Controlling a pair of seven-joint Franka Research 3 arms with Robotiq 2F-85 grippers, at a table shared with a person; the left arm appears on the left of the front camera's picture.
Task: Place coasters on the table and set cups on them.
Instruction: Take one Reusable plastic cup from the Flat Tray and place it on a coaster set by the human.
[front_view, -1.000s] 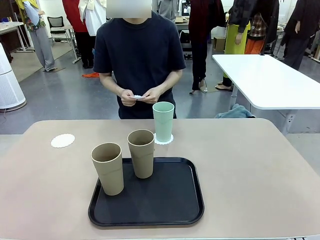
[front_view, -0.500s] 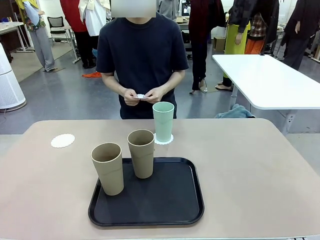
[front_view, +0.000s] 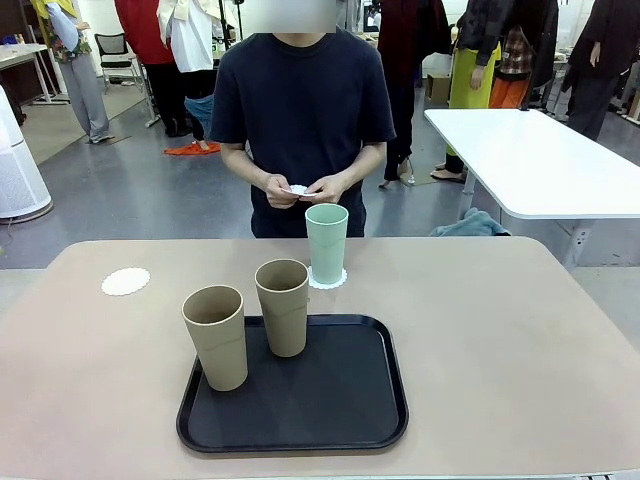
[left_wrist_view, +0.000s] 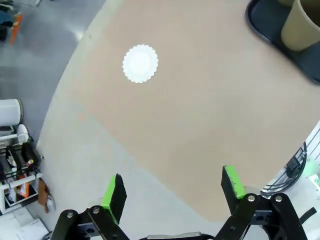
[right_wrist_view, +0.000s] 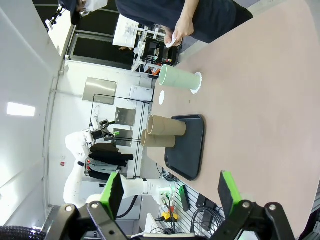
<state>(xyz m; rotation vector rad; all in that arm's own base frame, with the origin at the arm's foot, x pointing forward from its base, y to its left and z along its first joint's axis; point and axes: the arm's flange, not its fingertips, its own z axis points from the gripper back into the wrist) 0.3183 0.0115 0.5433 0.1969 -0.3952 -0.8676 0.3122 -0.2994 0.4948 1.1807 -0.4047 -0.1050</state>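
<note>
A pale mint cup stands on a white lacy coaster near the far edge of the beige table. Another coaster lies bare at the far left. Two tan cups stand on the black tray. The person's hands hold a third coaster above the mint cup. My left gripper hangs open high over the table's edge, with the bare coaster ahead of it. My right gripper is open too, far from the mint cup and the tan cups.
A glossy white table stands at the back right, off the beige one. Other people stand in the background. The right half of the beige table is bare, as is the area around the left coaster.
The person has stepped a little to the right, and the hands with the coaster have moved right with them. Cups, tray and coasters on the table have not moved.
</note>
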